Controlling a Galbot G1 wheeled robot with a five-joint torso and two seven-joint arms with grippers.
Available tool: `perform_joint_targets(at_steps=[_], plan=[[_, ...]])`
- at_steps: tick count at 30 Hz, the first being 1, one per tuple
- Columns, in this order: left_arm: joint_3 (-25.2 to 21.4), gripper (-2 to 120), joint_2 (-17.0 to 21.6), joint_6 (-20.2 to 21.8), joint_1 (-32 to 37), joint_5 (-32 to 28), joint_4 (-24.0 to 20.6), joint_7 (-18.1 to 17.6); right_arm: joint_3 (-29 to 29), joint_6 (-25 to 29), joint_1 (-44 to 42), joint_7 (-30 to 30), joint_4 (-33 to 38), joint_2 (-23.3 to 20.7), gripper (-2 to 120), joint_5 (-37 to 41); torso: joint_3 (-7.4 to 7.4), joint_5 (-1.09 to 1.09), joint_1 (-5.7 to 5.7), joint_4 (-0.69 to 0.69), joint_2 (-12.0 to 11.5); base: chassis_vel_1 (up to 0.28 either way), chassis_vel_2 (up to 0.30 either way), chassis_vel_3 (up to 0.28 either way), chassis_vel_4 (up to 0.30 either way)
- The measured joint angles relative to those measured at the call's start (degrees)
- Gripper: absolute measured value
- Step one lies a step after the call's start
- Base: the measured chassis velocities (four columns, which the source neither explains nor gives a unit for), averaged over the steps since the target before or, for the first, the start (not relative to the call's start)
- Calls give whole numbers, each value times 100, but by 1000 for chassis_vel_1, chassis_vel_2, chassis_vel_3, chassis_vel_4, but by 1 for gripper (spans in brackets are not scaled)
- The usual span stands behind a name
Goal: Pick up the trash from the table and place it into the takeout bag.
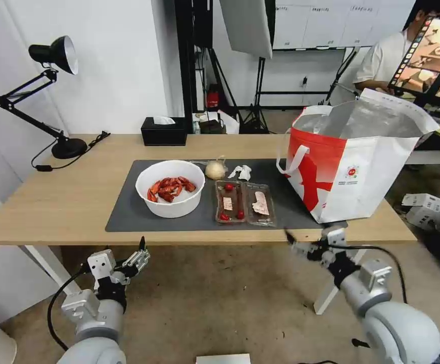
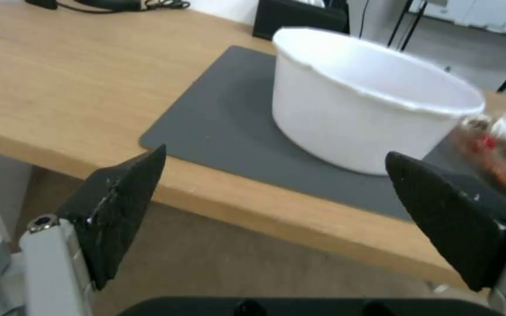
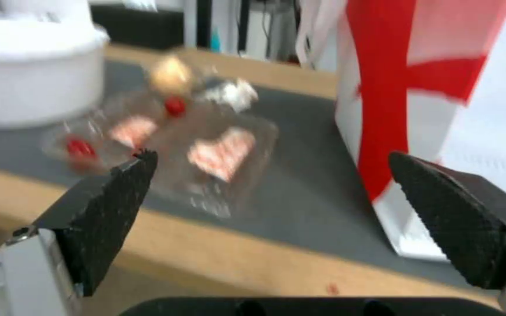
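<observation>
On the table [image 1: 58, 202] lies a dark grey mat [image 1: 129, 212] holding the trash. A white bowl [image 1: 170, 187] of red shells stands at its left. Beside it is a clear hinged tray [image 1: 244, 202] with scraps, and behind those a beige wrapped ball [image 1: 215, 170] and a crumpled white tissue [image 1: 241, 172]. The takeout bag [image 1: 356, 162] stands open at the mat's right end, foil lining showing. My left gripper [image 1: 138, 255] hangs open below the table's front edge, facing the bowl [image 2: 358, 109]. My right gripper [image 1: 300, 246] is open too, below the edge, facing the tray [image 3: 206, 145] and the bag [image 3: 440, 87].
A black desk lamp [image 1: 53, 55] and its cord sit at the table's far left, and a black tissue box [image 1: 164, 131] stands at the back edge. A white table leg [image 1: 326, 298] is near my right arm. Boxes [image 1: 427, 207] lie on the floor at right.
</observation>
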Motion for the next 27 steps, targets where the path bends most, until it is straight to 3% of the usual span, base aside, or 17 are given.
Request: perform_joint_targets(at_steps=[4,7,10,17,27], plan=[[-6,100,-9,31,-12,-34,-5,-19,18,-163,123,-46,-30,-151,100,177,0,1,0,1,0,0,0,0,0],[-7,100,-11,27,-13,-27,-9,-25,-6,99,191,29,0,-258,100,-97,1,1,0,5,0,0,0,0,0],[18,100,39,-162,56,111,-3,72,-48,450,62,121,83,-138,100,-411,-1,-1,-1,-1,0,0,0,0,0],[-6,100,-12,-69,14,-87,-82,-9,-102,133,481,3,-137,-449,100,587,0,-3,0,2,0,0,0,0,0],[2,100,-6,-69,18,-84,-76,15,-176,145,441,-4,-224,-331,100,701,-1,-1,-1,0,0,0,0,0,0]])
